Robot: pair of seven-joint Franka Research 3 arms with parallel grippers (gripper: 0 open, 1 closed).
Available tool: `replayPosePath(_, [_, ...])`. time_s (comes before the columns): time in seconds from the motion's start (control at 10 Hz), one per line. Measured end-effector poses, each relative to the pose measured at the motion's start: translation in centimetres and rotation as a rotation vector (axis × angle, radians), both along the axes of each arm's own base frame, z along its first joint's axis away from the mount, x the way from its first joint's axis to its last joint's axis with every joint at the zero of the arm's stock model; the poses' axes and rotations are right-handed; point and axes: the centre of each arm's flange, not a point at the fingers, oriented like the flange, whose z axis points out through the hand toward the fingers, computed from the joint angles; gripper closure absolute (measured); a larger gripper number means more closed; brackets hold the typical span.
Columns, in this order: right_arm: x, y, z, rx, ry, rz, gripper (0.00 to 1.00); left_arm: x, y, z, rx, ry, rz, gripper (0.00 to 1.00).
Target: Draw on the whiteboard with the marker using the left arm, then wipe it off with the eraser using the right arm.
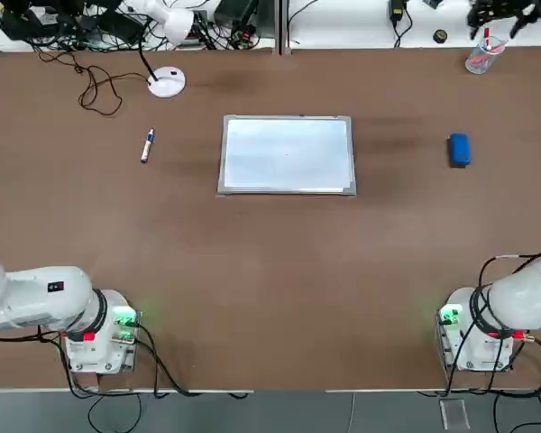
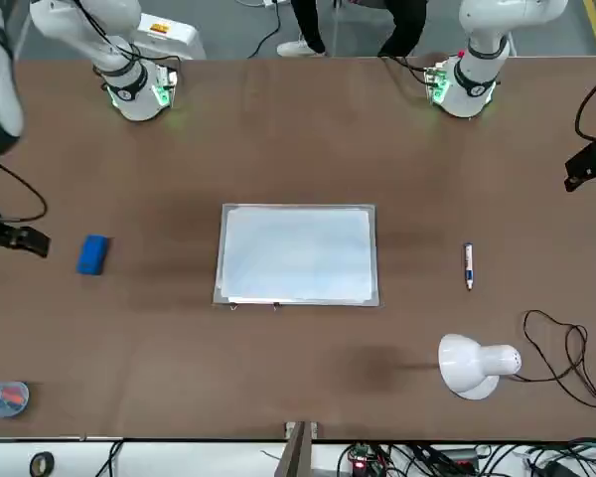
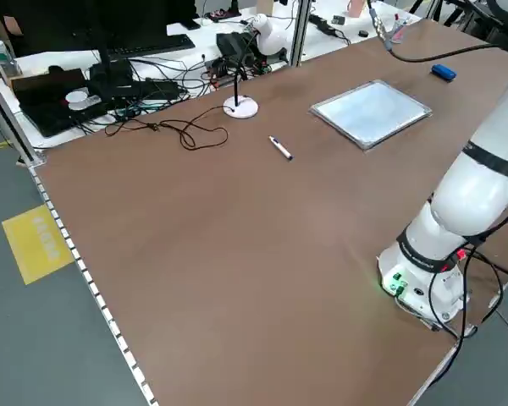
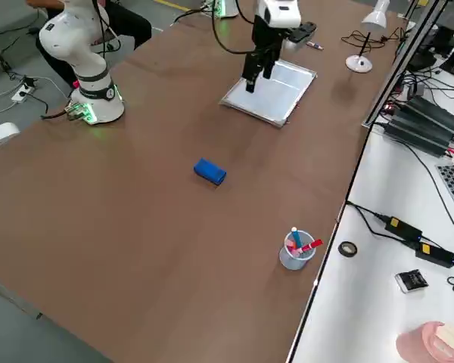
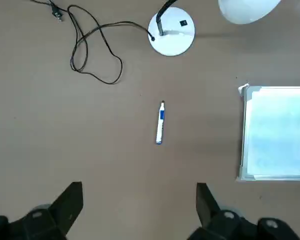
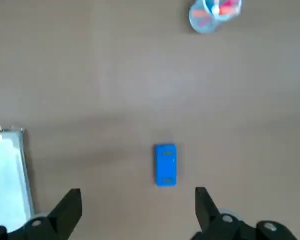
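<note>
- Looking down on the desk (image 1: pixel 270 271), you had the whiteboard (image 1: pixel 287 154) lying flat near its middle, its surface showing no clear marks.
- You could find the marker (image 1: pixel 147 145) lying on the desk on the robot's left of the whiteboard, well apart from it, with nothing touching it.
- You could find the eraser (image 1: pixel 459 150) lying flat on the robot's right of the whiteboard, also well apart from it and untouched.
- The left gripper (image 5: pixel 139 207) hung above the desk with its jaws wide apart and nothing between them; in its wrist view the marker (image 5: pixel 160 123) lay on the desk below and ahead of the fingers (image 5: pixel 70 202), with a corner of the whiteboard (image 5: pixel 275 132) off to one side.
- The right gripper (image 6: pixel 138 209) likewise hung above the desk, jaws wide apart and empty; in its wrist view the eraser (image 6: pixel 165 164) lay on the desk between the two fingers (image 6: pixel 204 202) and just ahead of them, not in contact.
- A white desk lamp (image 1: pixel 167 54) with its round base stood beyond the marker, its black cable (image 1: pixel 99 86) looped on the desk.
- A clear cup (image 1: pixel 482 54) holding red items stood near the far edge, beyond the eraser.
</note>
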Motion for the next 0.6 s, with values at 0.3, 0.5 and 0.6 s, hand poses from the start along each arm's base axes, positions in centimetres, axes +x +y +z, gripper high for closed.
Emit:
replayPosePath(0.3, [-2.7,-1.2,3.1,0.058,0.016,-0.018,0.00,-0.4,-0.1,-0.2,0.003,0.032,-0.003,0.00])
replayPosePath(0.5, [-4.5,-0.8,4.3,0.081,0.009,-0.012,0.00,-0.6,-0.1,-0.3,0.004,0.048,-0.002,0.00])
replayPosePath(0.6, [-5.0,-0.6,4.5,0.085,0.004,-0.009,0.00,-0.6,-0.1,-0.3,0.004,0.050,-0.002,0.00])
